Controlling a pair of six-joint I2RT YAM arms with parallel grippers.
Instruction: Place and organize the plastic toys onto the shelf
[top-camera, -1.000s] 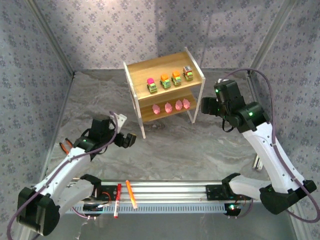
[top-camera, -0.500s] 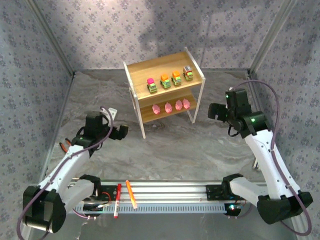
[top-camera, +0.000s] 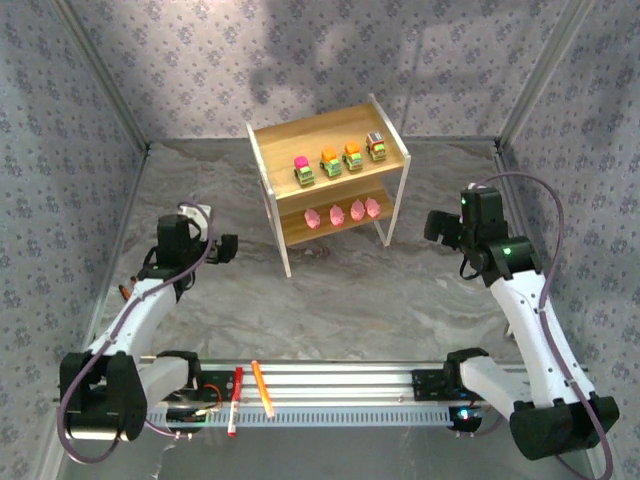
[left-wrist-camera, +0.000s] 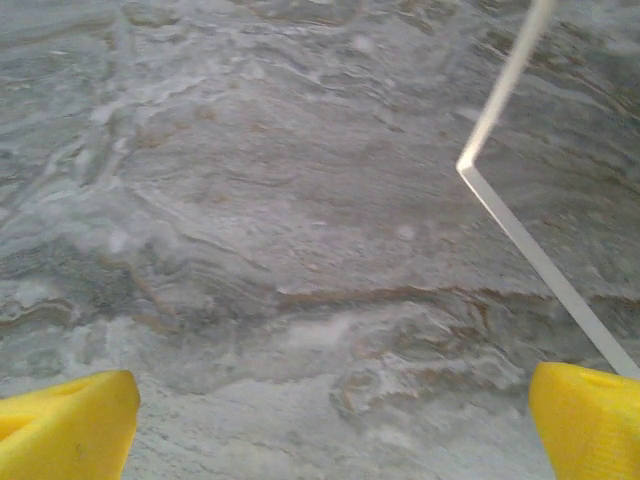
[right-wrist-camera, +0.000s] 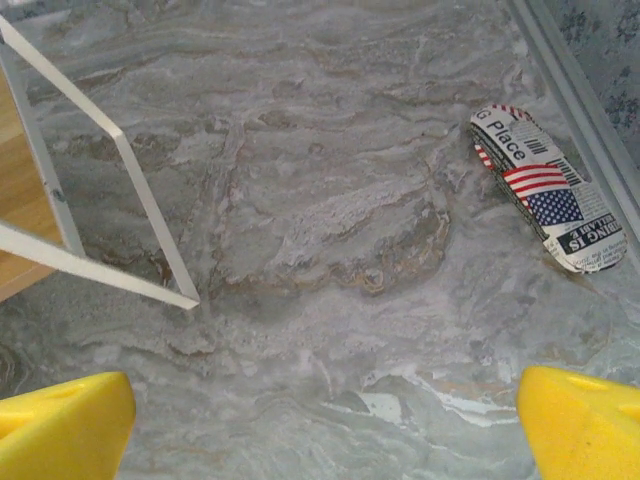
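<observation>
The plastic toys (top-camera: 329, 160) are all found on the shelf (top-camera: 330, 180). Four green trucks (top-camera: 352, 156) are lined up on the top wooden board and four pink figures (top-camera: 343, 212) on the lower one, too tiny for details to be made out. In the right wrist view the shelf is cropped to a sliver of light wood and thin white legs. A flat flag-printed thing (right-wrist-camera: 545, 190) is only partly readable. The table (top-camera: 400, 300) is marbled grey. The left gripper (left-wrist-camera: 325, 440) and right gripper (right-wrist-camera: 325, 430) are spread wide with nothing held, their yellow pads cut off at the corners.
</observation>
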